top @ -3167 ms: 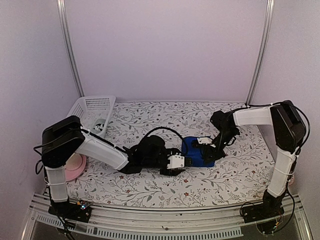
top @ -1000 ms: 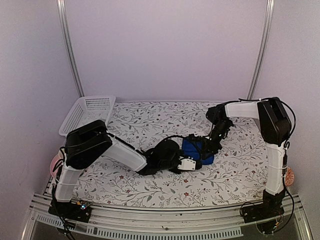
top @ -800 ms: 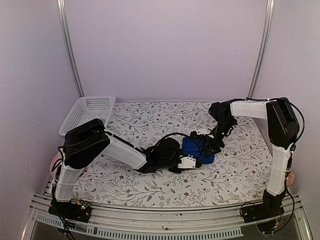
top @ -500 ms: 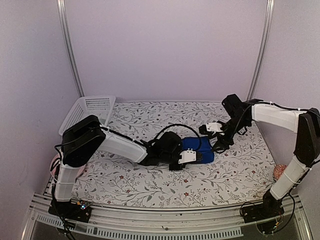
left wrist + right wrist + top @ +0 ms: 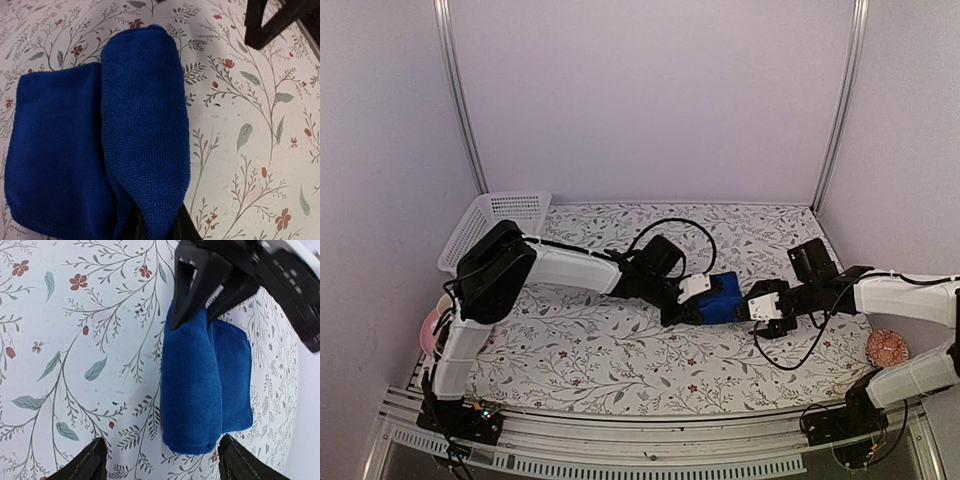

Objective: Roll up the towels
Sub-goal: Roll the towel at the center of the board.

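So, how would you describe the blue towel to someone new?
On the floral table cover, look slightly right of centre. The blue towel lies there partly rolled, its end pinched by the left end effector; nothing else is plain royal blue.

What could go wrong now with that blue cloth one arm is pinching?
Two things, I think. The left pincer grips the blue towel only at one end of its rolled part; the other end is free, so the roll may loosen. The right pincer is open and apart from the cloth, so nothing pins the flat layer beside the roll; a pull could drag the whole towel across the table rather than roll it.
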Tool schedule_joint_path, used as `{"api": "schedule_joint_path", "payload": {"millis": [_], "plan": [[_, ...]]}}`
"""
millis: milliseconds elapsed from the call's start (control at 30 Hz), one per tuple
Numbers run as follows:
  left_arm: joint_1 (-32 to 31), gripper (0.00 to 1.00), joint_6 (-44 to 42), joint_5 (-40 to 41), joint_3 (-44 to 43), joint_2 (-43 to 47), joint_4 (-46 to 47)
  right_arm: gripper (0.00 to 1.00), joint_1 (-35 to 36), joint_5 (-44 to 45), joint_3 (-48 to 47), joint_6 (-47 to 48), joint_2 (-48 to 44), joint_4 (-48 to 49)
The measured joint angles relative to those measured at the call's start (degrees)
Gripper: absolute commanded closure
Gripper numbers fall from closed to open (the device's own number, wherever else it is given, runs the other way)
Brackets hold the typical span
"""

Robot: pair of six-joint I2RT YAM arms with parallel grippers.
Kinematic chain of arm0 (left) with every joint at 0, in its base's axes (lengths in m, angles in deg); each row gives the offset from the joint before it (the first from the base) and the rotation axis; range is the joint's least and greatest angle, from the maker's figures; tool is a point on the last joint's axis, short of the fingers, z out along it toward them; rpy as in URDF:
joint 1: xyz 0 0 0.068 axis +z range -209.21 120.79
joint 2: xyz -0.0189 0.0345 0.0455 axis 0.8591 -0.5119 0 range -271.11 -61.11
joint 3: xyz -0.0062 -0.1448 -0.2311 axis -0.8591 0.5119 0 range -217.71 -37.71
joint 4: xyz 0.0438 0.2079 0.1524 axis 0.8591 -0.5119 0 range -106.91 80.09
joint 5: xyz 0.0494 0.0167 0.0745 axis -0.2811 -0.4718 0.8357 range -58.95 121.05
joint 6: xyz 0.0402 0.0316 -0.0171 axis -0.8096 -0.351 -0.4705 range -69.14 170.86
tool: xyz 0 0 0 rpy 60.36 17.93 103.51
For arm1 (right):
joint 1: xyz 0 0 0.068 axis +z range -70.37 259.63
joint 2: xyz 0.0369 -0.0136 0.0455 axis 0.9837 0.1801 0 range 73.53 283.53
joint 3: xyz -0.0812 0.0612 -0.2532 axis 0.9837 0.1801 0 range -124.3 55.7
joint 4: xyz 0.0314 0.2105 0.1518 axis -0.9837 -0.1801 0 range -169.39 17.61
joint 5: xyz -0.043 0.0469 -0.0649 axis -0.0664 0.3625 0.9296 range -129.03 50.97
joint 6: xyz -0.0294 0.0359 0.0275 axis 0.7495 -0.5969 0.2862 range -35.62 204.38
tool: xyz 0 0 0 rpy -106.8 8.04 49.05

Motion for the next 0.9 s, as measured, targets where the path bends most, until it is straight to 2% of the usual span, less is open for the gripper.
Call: {"api": "schedule_joint_path", "payload": {"millis": [133, 333, 467, 700, 833, 900], "plan": [[1.46, 0.97, 2.21, -4.76, -3.37, -2.03, -3.15, 0.25, 5.60, 4.04, 2.97, -0.48, 2.16, 8.81], [3.41, 0.96, 4.81, -10.91, -6.12, -4.37, -4.85, 0.36, 8.81, 10.05, 2.89, -3.02, 9.22, 18.34], [4.50, 0.95, 6.43, -13.88, -7.13, -5.40, -5.11, 0.41, 9.07, 13.03, 2.80, -4.46, 12.22, 21.18], [5.35, 0.92, 7.67, -18.05, -10.19, -7.58, -7.48, 0.42, 9.29, 17.00, 2.29, -5.88, 15.72, 25.44], [5.75, 0.90, 8.07, -19.52, -11.02, -8.22, -8.24, 0.49, 9.44, 18.40, 1.40, -6.58, 17.70, 26.84], [5.92, 0.86, 8.24, -19.78, -11.10, -8.28, -8.35, 0.58, 9.44, 18.80, 1.03, -6.82, 18.51, 27.36]]}}
